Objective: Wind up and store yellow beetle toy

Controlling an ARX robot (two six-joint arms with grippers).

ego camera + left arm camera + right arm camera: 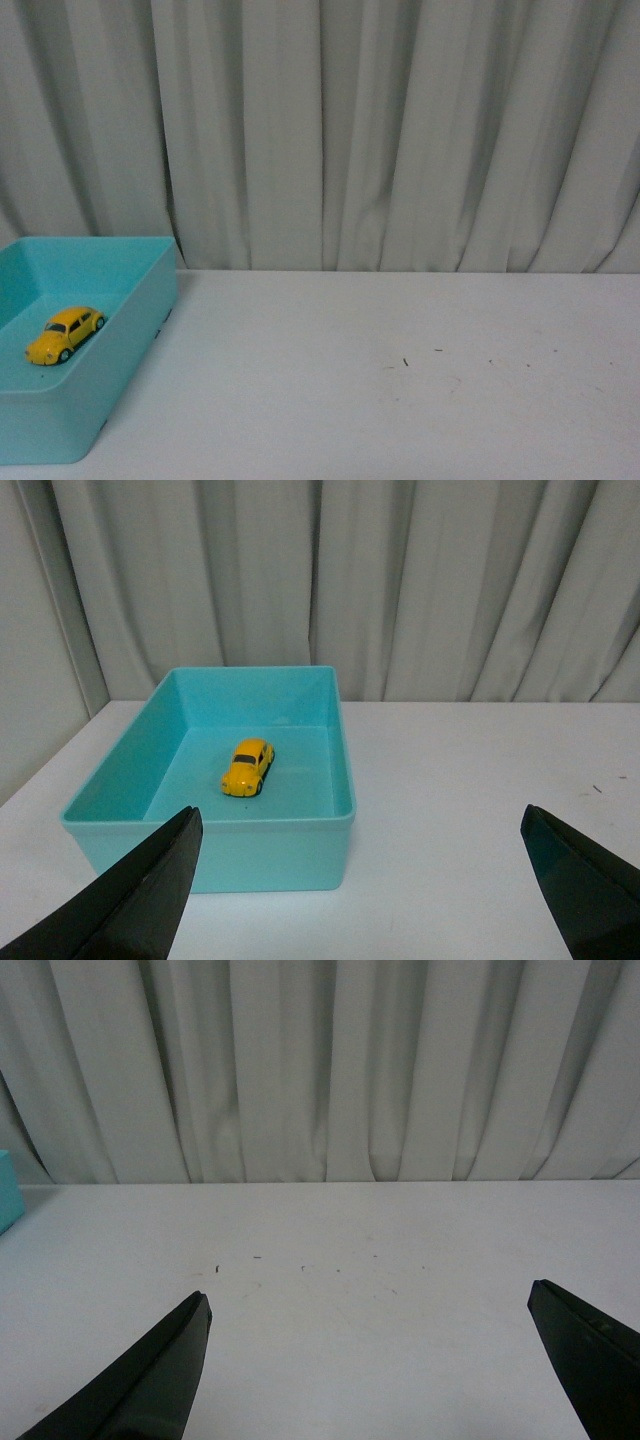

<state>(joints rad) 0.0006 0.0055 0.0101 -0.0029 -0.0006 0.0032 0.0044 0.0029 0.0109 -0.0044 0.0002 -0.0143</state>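
Left gripper point(360, 825): jaws spread wide, nothing between them, black fingers point(150, 890) showing only at the near edges of the left wrist view. Held above the table point(480, 810), clear of everything. Straight ahead of the open jaws, a little toward the finger on the bin's side: teal bin point(205, 855), open-topped, rectangular, its near wall facing the gripper. Inside the bin, on its floor, roughly at the middle and apart from all four walls: yellow toy car point(248, 767), upright on its wheels, nose angled toward the near wall and slightly aside. Beyond the bin, pale pleated curtain point(400, 590) hanging down to the table's far edge.

Right gripper point(370, 1305): jaws likewise wide apart and empty, dark fingers point(155, 1380) at the near corners of the right wrist view. Ahead of it, only bare white tabletop with a few tiny dark specks point(218, 1268) scattered well in front of the fingertips. Far off to one side, a sliver of the teal bin's corner at the frame edge. Curtain again behind.

From the front view, neither arm visible. Bin at the left of the table, cut off by the frame edge, toy car resting inside toward its near part, well apart from the specks out on the right half of the tabletop.
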